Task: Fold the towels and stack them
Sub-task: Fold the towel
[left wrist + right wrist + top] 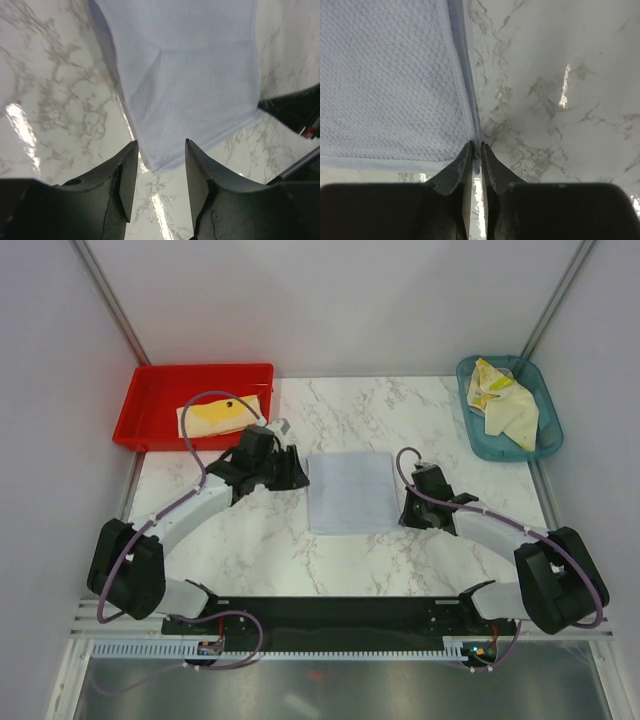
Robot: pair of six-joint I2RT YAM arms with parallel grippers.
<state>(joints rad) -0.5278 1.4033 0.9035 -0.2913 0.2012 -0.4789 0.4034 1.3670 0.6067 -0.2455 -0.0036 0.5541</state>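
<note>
Marble-look white surface [250, 540] with grey walls around it, seen from the top. Lavender towel [350, 492] lies flat mid-surface, between the two arms. Left fingers [292, 472] sit at the towel's left side near its far corner. Right fingers [412, 514] sit at its right side near the near corner. Red tray [150, 405] is at the back left with a yellow towel [222, 416] draped over its right end. Teal basket [545, 445] is at the back right, with crumpled yellow towels [505, 405] inside.

Left wrist: the left fingers [161, 146] are moderately apart, not clamped. One corner of the lavender towel [190, 75] lies on the surface in the gap between the tips. Neither finger visibly presses the cloth. A shallow crease runs up the towel from that corner.

Right wrist: the right fingers [476, 146] are drawn in to a thin slit. The lavender towel [385, 75] fills the left half of the view, flat on the marble. Its right edge runs straight down into the tips, so the fingers look pinched on the towel's corner edge.
</note>
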